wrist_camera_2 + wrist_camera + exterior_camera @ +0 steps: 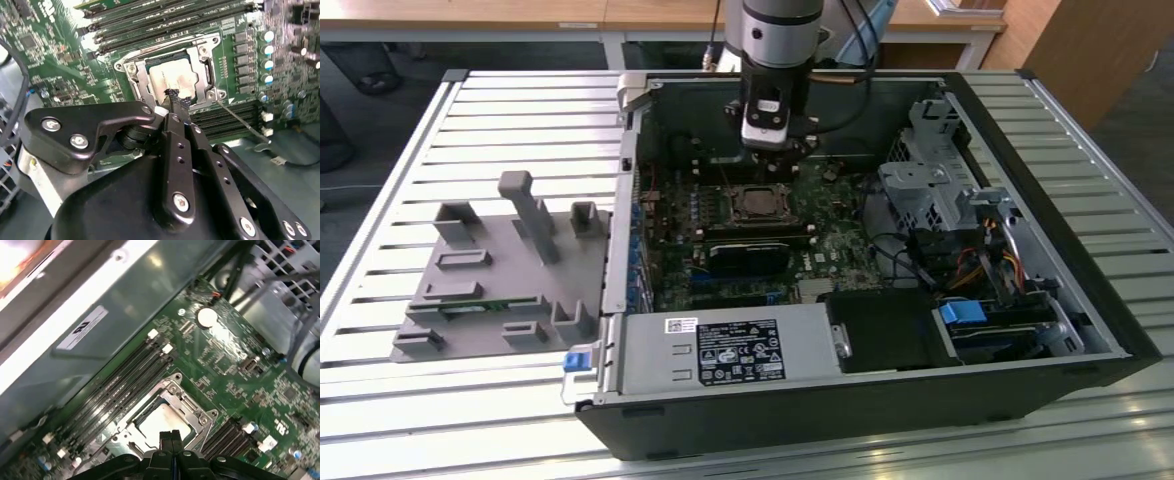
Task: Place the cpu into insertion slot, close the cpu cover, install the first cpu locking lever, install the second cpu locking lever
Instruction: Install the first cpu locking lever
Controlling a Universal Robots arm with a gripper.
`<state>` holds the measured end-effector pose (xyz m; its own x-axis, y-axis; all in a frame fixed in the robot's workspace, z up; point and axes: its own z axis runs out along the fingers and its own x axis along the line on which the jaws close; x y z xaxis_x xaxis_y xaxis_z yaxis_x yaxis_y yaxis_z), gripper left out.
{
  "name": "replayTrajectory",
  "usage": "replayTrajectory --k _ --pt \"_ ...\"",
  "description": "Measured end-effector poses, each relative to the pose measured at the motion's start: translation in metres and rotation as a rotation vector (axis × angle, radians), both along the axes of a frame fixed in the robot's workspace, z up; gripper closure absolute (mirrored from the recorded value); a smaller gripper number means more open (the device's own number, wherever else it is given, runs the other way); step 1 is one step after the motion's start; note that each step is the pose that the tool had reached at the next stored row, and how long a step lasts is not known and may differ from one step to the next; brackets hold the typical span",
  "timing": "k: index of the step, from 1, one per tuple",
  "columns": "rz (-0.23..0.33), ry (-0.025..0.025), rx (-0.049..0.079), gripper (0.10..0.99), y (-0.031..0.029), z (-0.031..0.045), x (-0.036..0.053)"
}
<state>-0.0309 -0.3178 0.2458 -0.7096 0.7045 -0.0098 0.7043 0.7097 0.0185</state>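
Computer case (854, 405) open on slatted table (440, 405).
Silver-grey cpu (170, 77) lies framed by the cpu cover (141, 80); closed tool (175, 100) just above.

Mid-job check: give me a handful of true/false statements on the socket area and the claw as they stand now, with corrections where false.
1. The cpu sits in the insertion slot. True.
2. The cpu cover stands upright, open. False: it lies flat, framing the chip.
3. The claw hangs over the grey fixture outside the case. False: it is inside the computer case, just above the edge of the socket.
4. The claw is shut. True.
5. A thin locking lever angles away from a corner of the socket, over the board. True.
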Motion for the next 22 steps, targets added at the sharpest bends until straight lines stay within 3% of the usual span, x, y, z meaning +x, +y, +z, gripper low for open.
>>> replayTrajectory --k 2,22 --pt "0.056 0.0 0.0 0.98 0.0 -0.0005 0.0" --pt "0.419 0.0 0.0 0.98 0.0 -0.0014 0.0"
